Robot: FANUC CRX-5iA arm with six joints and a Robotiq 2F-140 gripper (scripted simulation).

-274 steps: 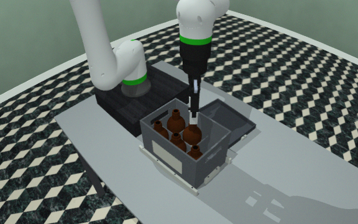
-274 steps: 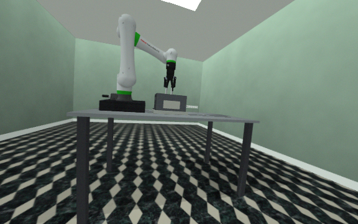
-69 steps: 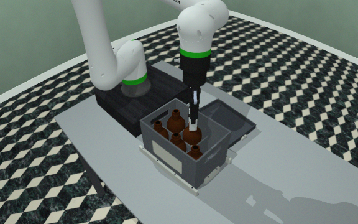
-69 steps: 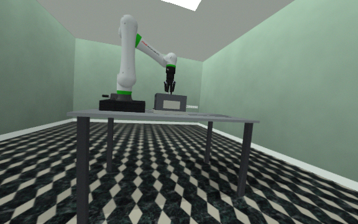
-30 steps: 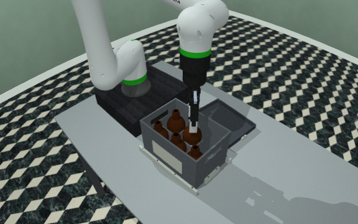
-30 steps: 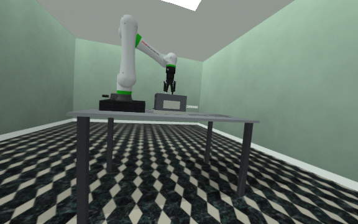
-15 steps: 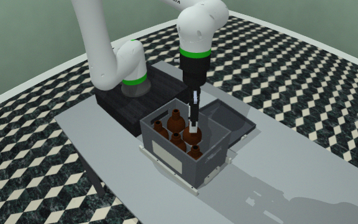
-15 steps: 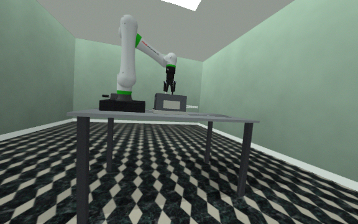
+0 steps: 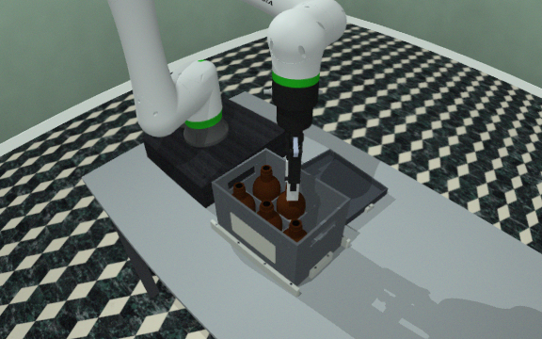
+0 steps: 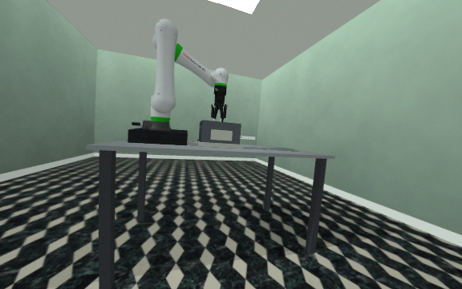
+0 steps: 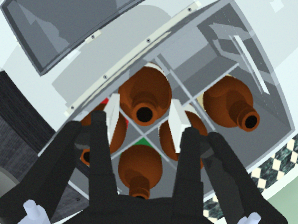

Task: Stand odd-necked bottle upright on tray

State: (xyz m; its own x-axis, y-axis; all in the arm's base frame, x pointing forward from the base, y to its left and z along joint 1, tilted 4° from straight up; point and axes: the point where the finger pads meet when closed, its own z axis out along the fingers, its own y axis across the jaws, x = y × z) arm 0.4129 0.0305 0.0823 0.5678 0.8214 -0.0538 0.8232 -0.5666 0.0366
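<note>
All five bottles are in the crate (image 9: 286,254) (image 10: 204,134) (image 11: 280,110) and none is on the tray (image 9: 346,176) (image 11: 55,25), so the whole transfer is left; which neck is odd cannot be told. The arm (image 9: 294,42) (image 10: 166,68) points its gripper (image 9: 293,194) (image 10: 218,120) (image 11: 144,108) downward, jaws apart and holding nothing, with one bottle's neck (image 11: 144,114) between them

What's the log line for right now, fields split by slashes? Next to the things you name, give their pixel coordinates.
jaws (image 9: 293,197): open, around one bottle's neck, not touching / bottles: all five in crate (image 9: 320,264) (image 10: 204,132) / tray (image 9: 346,176): no bottle on it
</note>
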